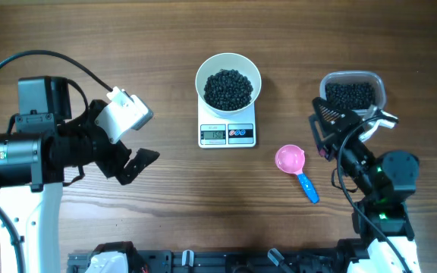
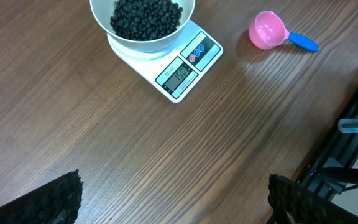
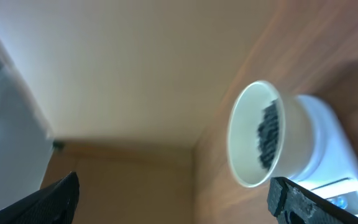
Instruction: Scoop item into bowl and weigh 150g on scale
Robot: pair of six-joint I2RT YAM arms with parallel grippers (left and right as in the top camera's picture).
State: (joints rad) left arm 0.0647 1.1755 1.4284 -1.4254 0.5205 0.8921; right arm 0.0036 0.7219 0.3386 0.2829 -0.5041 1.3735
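The white bowl (image 1: pixel 202 70) stands on the white scale (image 1: pixel 228 121) at the table's middle back. A dark heap of the item (image 1: pixel 228 89) fills it. The left wrist view shows the bowl (image 2: pixel 102 27), the item (image 2: pixel 145 17) and the scale (image 2: pixel 180 70) with a lit display. My left gripper (image 1: pixel 127 145) hangs open to the left of the scale, and its fingertips (image 2: pixel 62 199) have only bare wood between them. Open too, my right gripper (image 1: pixel 322 129) is at the right and faces the bowl (image 3: pixel 246 146) and the scale (image 3: pixel 328 155) sideways, holding nothing.
A pink scoop (image 1: pixel 290 159) with a blue handle lies on the table right of the scale; the left wrist view shows the scoop (image 2: pixel 267 30) too. A clear plastic tub (image 1: pixel 353 94) of more black grains stands at the back right, just behind my right gripper.
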